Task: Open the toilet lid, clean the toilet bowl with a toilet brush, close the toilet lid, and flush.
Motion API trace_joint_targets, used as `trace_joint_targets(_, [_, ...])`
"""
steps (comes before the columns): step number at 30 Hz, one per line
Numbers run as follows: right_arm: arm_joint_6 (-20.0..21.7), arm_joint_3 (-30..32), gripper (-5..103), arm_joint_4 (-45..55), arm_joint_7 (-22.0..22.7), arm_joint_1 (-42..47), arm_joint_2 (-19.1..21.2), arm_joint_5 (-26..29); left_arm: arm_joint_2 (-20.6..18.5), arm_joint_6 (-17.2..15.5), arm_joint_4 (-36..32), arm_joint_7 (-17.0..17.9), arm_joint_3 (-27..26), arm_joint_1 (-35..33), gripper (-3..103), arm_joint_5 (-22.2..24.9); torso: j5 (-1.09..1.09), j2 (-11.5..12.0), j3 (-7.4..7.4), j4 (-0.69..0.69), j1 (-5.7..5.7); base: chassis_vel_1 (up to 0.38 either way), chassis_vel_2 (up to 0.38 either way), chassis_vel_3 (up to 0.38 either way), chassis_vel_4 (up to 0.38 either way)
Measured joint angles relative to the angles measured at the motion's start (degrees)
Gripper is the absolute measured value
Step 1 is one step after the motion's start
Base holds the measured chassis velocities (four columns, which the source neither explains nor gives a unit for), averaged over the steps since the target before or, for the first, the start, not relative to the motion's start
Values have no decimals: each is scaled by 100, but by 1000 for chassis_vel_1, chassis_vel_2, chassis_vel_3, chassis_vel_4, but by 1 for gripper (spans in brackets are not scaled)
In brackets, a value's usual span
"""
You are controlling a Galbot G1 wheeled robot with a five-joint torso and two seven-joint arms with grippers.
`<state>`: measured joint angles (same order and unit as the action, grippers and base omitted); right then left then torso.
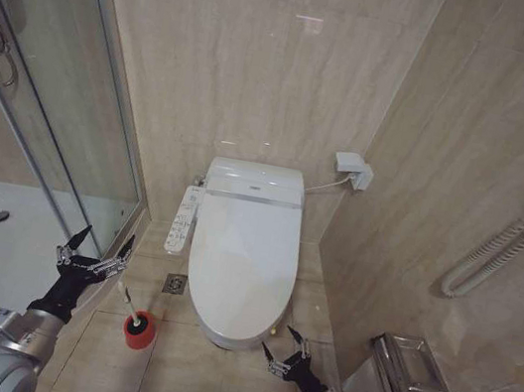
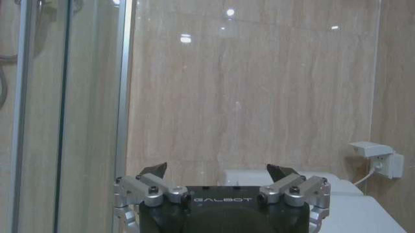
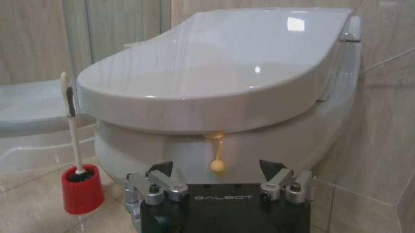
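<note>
The right gripper [image 1: 283, 349], black-fingered with silver knuckles, hangs low at the front right of the toilet, its jaws spread apart and holding nothing. In the right wrist view its black body carries the word GALBOT in pale letters, and the fingertips [image 3: 164, 170] point at the front of the white glossy ceramic toilet bowl [image 3: 272, 145]. Just beyond them a small yellow ball on a short cord [image 3: 217, 165] dangles from under the front rim, between the two fingers as seen from the wrist. Above it the large smooth white plastic toilet lid [image 3: 220, 73] lies shut over the bowl.

On the floor just left of the bowl's front stands the toilet brush [image 1: 133, 316], a slim white handle rising tilted from a small round red cup holder [image 3: 82, 188], near the bowl but not touching it. A long white control panel with buttons [image 1: 184, 218] runs along the toilet's left side; its markings are too small to read. A square metal floor drain [image 1: 175, 284] sits in the beige tiles beside it.

The left gripper [image 1: 91, 256] is raised beside the glass shower door [image 1: 102, 129], also spread open and empty, marked GALBOT too. A white wall socket with a cable [image 1: 355, 170] sits right of the tank, and a steel paper holder [image 1: 411, 370] on the right wall.
</note>
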<state>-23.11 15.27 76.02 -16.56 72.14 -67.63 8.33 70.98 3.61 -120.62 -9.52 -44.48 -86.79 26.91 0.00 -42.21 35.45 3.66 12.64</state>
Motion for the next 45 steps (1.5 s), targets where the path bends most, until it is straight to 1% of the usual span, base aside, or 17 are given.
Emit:
trace_joint_targets(7, [-73,-85,91,-168,-4,-213,-38,-20,0,0,0,0,0,0,100,0,-1,0,0,0,0,0,0,0,0])
trace_joint_targets(10, [-74,-108,91,-185,-10,-247,-36,-18,0,0,0,0,0,0,100,0,-2,0,0,4,0,0,0,0,0])
trace_joint_targets(16, [-143,-128,91,-305,-16,-313,-55,-39,0,0,0,0,0,0,100,0,-3,0,0,4,0,0,0,0,0])
trace_joint_targets(17, [-150,-129,79,-323,-26,-322,-60,-45,0,0,0,0,0,0,100,0,-3,0,1,3,0,0,0,0,0])
trace_joint_targets(23, [-180,-135,79,-392,-91,-375,-63,-70,0,0,0,0,0,0,100,0,-2,0,1,3,0,0,0,0,0])
trace_joint_targets(24, [-184,-141,59,-404,-100,-386,-62,-70,0,0,0,0,0,0,100,0,-2,0,0,3,0,0,0,0,0])
trace_joint_targets(31, [-231,-160,59,-437,-103,-431,-68,-69,0,0,0,0,0,0,100,0,-1,0,1,3,0,0,0,0,0])
trace_joint_targets(32, [-239,-164,33,-437,-102,-438,-68,-62,0,0,0,0,0,0,100,0,1,0,1,3,0,0,0,0,0])
trace_joint_targets(37, [-272,-164,33,-407,-109,-449,-55,-33,0,0,0,0,0,0,100,0,3,0,0,-3,0,0,0,0,0])
trace_joint_targets(38, [-280,-159,10,-402,-123,-449,-46,-26,0,0,0,0,0,0,100,0,3,0,0,-3,0,0,0,0,0])
trace_joint_targets(45, [-319,-109,10,-374,-158,-432,-37,-11,0,0,0,0,0,0,100,0,3,0,0,-4,1,0,0,0,0])
